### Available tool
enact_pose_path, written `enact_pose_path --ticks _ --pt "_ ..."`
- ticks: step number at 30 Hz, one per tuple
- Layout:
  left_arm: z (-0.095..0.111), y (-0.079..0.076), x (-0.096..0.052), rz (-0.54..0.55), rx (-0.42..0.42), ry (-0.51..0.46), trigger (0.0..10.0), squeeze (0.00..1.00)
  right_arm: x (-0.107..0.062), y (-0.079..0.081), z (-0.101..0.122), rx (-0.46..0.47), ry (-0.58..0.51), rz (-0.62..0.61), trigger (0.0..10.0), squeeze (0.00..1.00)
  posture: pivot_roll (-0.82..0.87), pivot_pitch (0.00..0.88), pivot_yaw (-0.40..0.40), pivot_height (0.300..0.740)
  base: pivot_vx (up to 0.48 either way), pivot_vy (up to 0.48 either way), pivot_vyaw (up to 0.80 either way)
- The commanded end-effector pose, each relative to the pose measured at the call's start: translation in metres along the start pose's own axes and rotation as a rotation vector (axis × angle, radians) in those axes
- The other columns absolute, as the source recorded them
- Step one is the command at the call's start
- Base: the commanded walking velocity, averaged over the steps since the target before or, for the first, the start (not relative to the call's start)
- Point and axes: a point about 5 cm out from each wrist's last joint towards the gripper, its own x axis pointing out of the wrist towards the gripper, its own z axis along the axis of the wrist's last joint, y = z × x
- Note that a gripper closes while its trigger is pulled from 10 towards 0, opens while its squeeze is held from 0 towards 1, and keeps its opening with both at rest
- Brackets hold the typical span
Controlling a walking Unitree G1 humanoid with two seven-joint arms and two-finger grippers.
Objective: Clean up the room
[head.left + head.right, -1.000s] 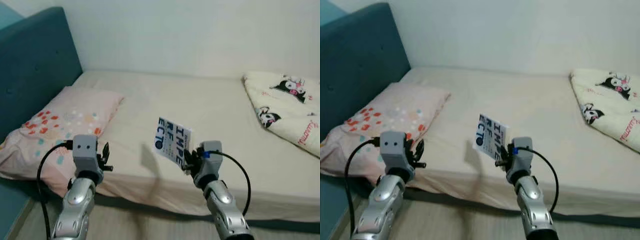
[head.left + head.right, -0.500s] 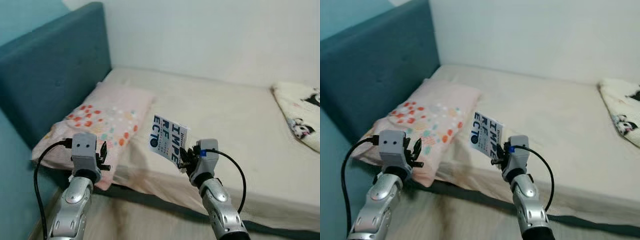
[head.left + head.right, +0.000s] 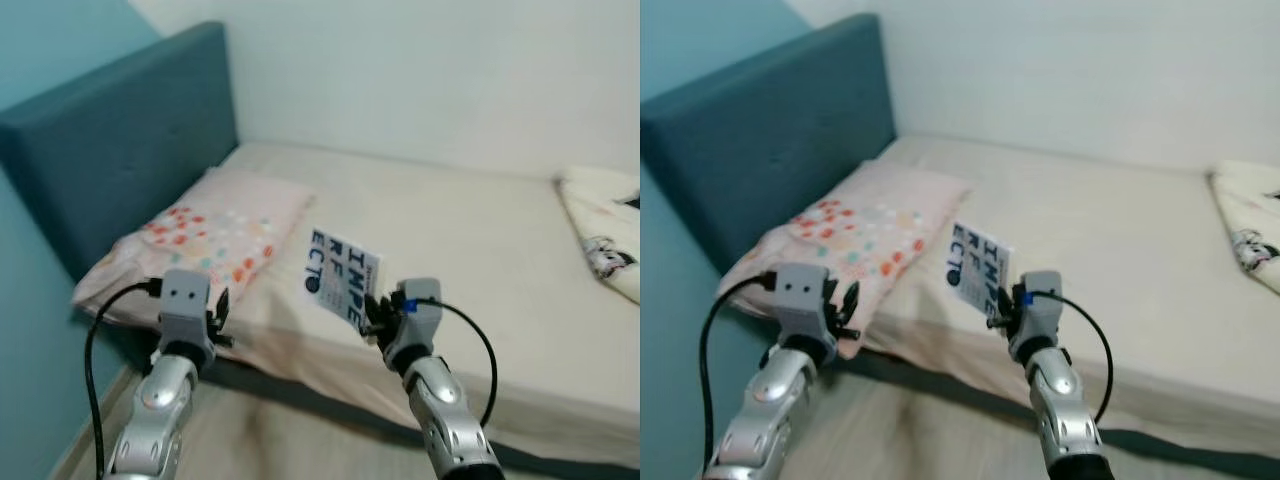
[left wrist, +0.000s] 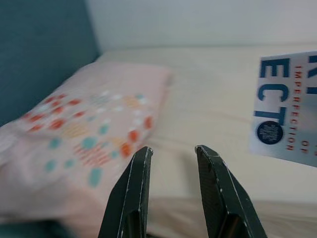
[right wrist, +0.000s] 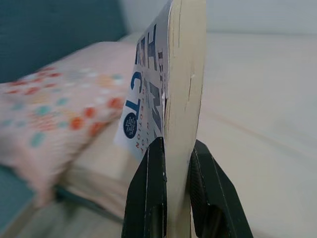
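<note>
- The right gripper (image 3: pixel 372 312) is clamped on the lower edge of a white paperback book (image 3: pixel 343 279) with dark blue block lettering, holding it upright in the air over the near edge of the bed (image 3: pixel 470 250). The right wrist view shows both black fingers (image 5: pixel 147 193) pressed against the covers.
- Against the pictures from a moment ago, the whole scene has slid to the right: the teal headboard (image 3: pixel 120 150) now takes up more of the left, and the cartoon-print blanket (image 3: pixel 605 235) is nearly off the far right edge. That is the camera turning left, not the things moving.
- The book sits the same way in the grip as before, so the hold looks steady through the turn.
- The left gripper (image 3: pixel 217 318) is raised near the bed's near left corner, its fingers (image 4: pixel 130 193) apart with nothing between them.
- The pink spotted pillow (image 3: pixel 205 235) lies at the head of the bed, left of the book.
- My reading: the book is lifted off the bed and being carried, and the turn suggests a place for it lies to the left, though none is visible yet.
</note>
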Motion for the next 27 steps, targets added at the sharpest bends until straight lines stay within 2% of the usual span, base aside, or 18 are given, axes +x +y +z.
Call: enact_pose_path --ticks 1,7,13,16,27 --pt "-0.001 0.001 -0.001 0.007 0.015 0.007 10.0 0.00 0.000 0.002 0.004 0.013 -0.041 0.002 10.0 0.00 0.08 0.062 -0.029 0.740 0.000 0.000 0.00" --pt "0.000 0.001 0.000 0.013 0.026 0.003 10.0 0.00 0.000 0.001 0.004 0.007 -0.039 0.005 10.0 0.00 0.08 0.058 -0.031 0.740 0.000 0.000 0.00" --pt "0.003 0.003 0.002 0.035 0.017 -0.028 10.0 0.00 0.000 0.004 0.005 -0.040 -0.038 0.038 10.0 0.00 0.07 0.055 -0.031 0.740 0.000 0.000 0.00" --pt "0.005 0.007 0.003 0.063 -0.010 -0.031 10.0 0.00 -0.001 0.008 0.001 -0.052 -0.014 0.078 10.0 0.00 0.07 0.052 -0.036 0.740 0.300 0.000 0.80" --pt "0.004 0.009 0.001 0.081 -0.015 -0.027 10.0 0.00 -0.004 0.017 -0.005 -0.083 0.023 0.159 10.0 0.00 0.07 0.060 -0.041 0.740 0.324 0.000 0.78"
